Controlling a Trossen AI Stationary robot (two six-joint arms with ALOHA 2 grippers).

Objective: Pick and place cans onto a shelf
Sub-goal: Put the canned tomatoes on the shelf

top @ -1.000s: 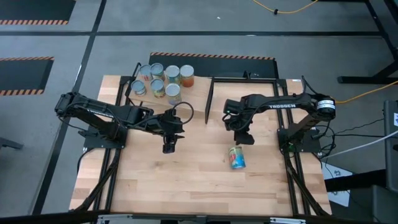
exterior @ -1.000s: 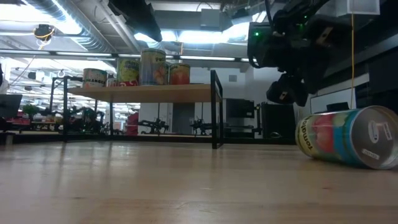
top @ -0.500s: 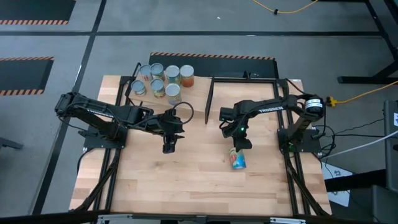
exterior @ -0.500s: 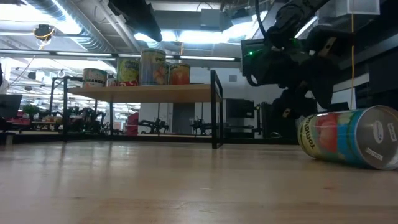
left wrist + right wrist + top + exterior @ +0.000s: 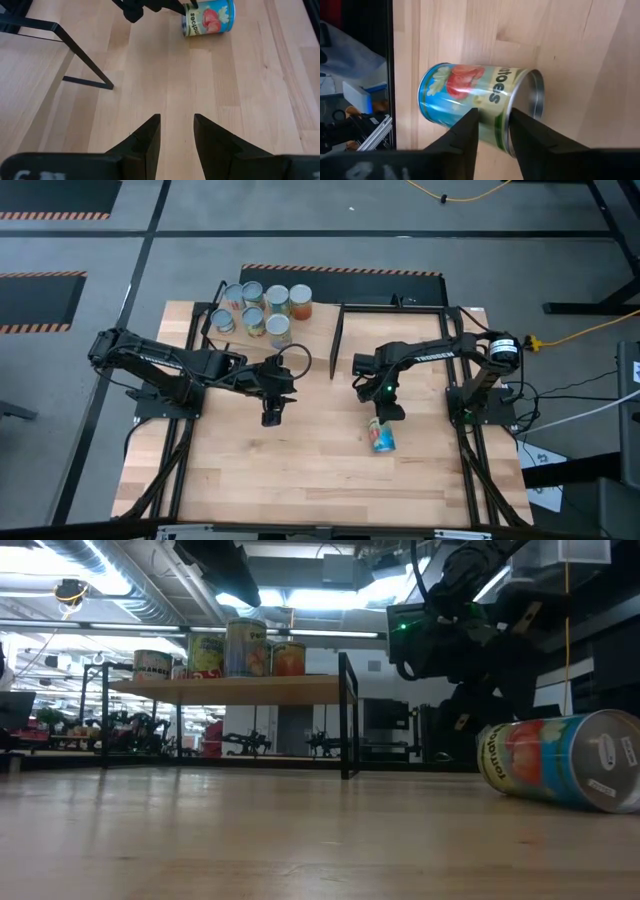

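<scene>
Blue-labelled tin, one can (image 5: pixel 381 436) lying on its side on the counter (image 5: pixel 300 480), well apart from the shelf (image 5: pixel 250 340) where seven cans (image 5: pixel 262 308) stand. Your right pincer (image 5: pixel 387 411) hovers just above its shelf-ward end, fingers parted narrowly and holding nothing; the can's long axis runs across the gap, so you likely need to widen first. The left pincer (image 5: pixel 271 418) waits farther off, part open, empty. Label shows red tomatoes; silvery rim, undented.
</scene>
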